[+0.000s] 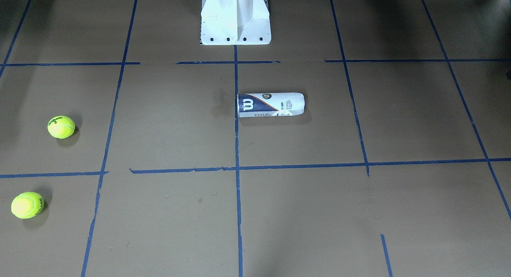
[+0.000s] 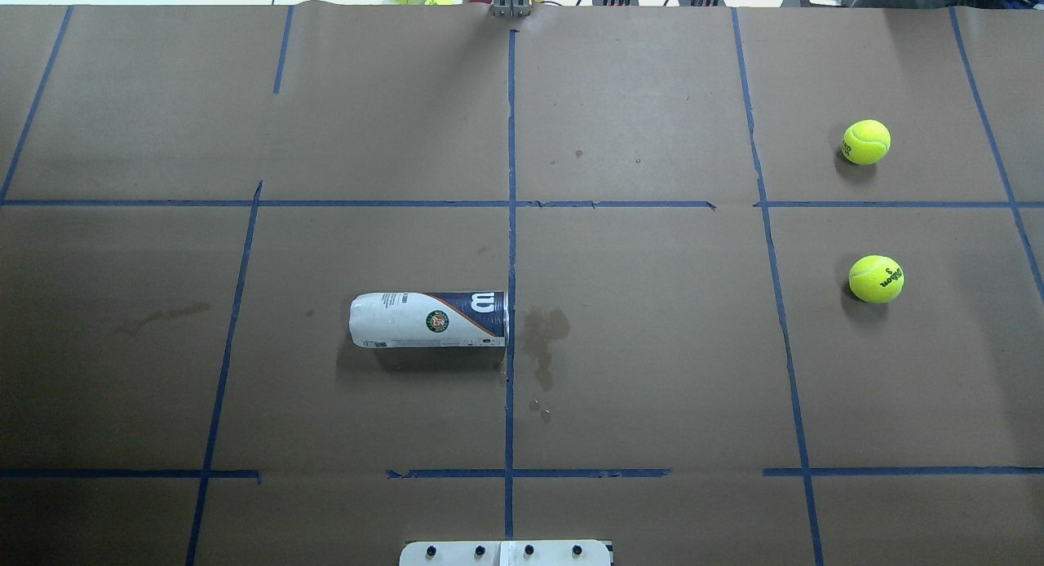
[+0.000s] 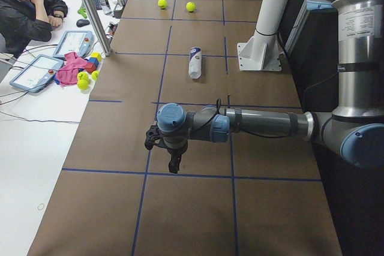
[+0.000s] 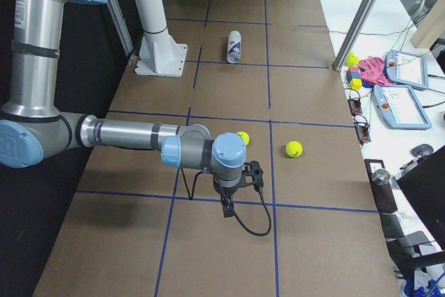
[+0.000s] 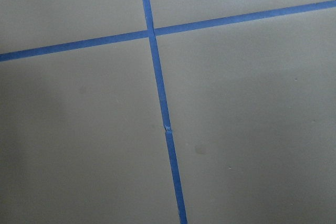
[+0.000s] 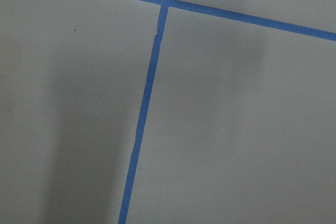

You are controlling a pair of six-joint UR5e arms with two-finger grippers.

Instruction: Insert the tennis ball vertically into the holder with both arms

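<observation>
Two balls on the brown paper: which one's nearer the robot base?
The ball showing the "Wilson 3" print; the other ball lies beyond the cross tape line, farther out.

L end effector (image 3: 173, 165), R end effector (image 4: 227, 205): open, holding nothing.

We see a white pedestal base (image 1: 235, 29) at top centre, blue tape lines (image 1: 237, 149) crossing the brown worktop (image 1: 167, 121), and, in the exterior left view, a seated person (image 3: 24, 16) upper left.

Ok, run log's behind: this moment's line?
can: lying flat | balls: loose | left arm, right arm: far from can | jaws: open
</observation>
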